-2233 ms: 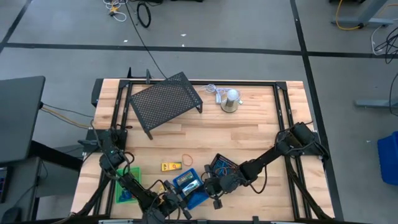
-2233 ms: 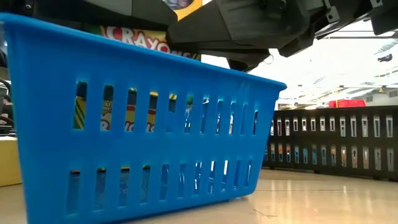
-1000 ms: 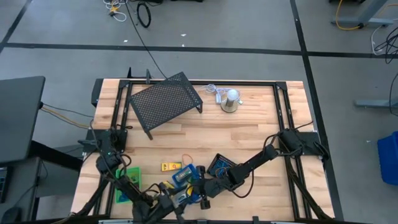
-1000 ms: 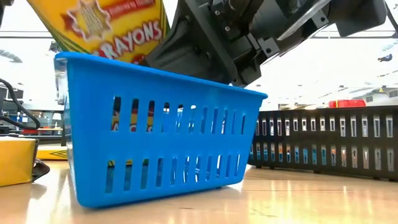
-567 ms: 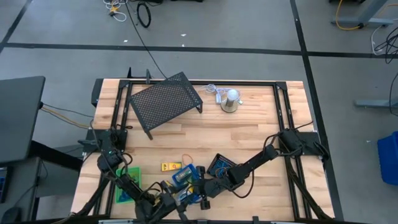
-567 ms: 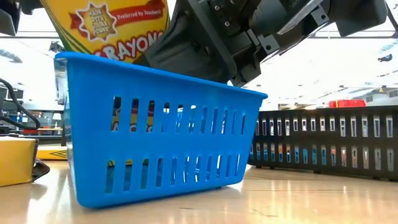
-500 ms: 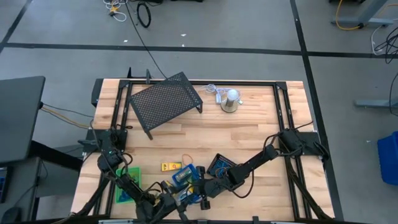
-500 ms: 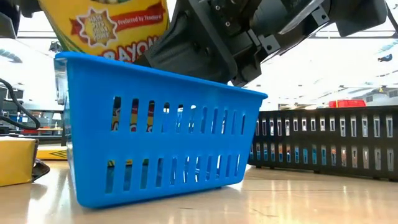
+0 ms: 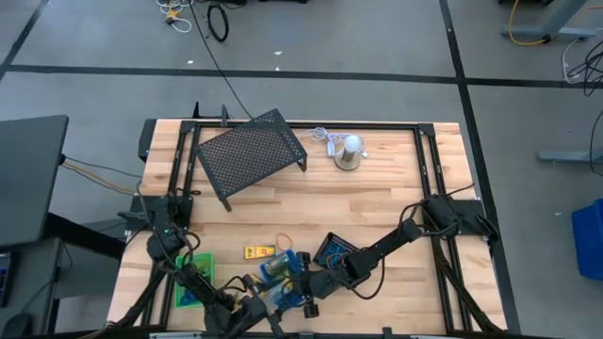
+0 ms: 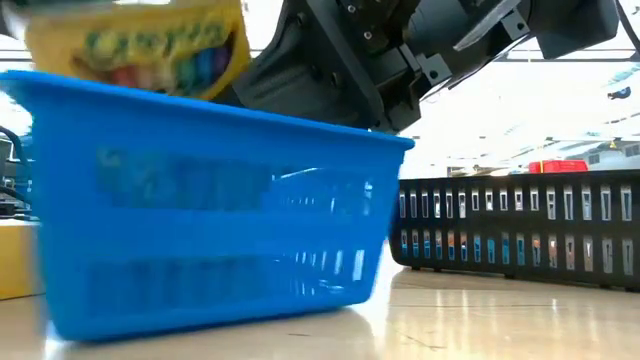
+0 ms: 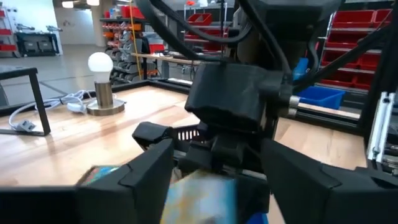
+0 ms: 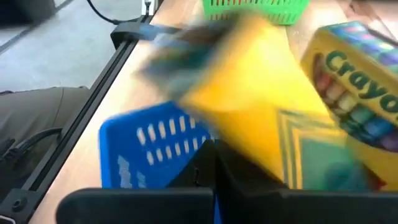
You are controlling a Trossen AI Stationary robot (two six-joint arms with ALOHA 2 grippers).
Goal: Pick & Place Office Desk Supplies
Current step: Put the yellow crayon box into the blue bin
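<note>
A blue slotted tray [image 9: 283, 280] [image 10: 200, 240] stands on the table near its front edge. A yellow-green crayon box [image 10: 140, 45] [image 12: 255, 106] is upright and tilted at the tray's rim, blurred. My left gripper [image 9: 267, 292] [image 11: 214, 186] points level at the tray from the near left. Its fingers are open on either side of the blurred box. My right gripper [image 9: 303, 280] [image 12: 214, 186] is shut on the tray's right end. A second crayon box [image 9: 259, 252] lies flat on the table just left of the tray. My right gripper has the blue tray's right end wall at its top rim [image 12: 180, 158] between its shut fingers. It comes slanting down from the table's right. The fingers themselves hide the place of contact. The tray's bottom [image 10: 210, 320] rests on the table.
A green tray [image 9: 193, 278] stands at the near left, and a small black mesh tray [image 9: 334, 250] lies under my right arm. An orange loop [image 9: 283, 243] lies beyond the blue tray. The big mesh rack [image 9: 250, 151] and a lamp [image 9: 350, 151] stand far back.
The crayon box, upright and tilted above the blue tray a second ago, has sunk lower at the tray's rim. The tray now shows blurred and has jolted slightly. Both arms have moved a little.
</note>
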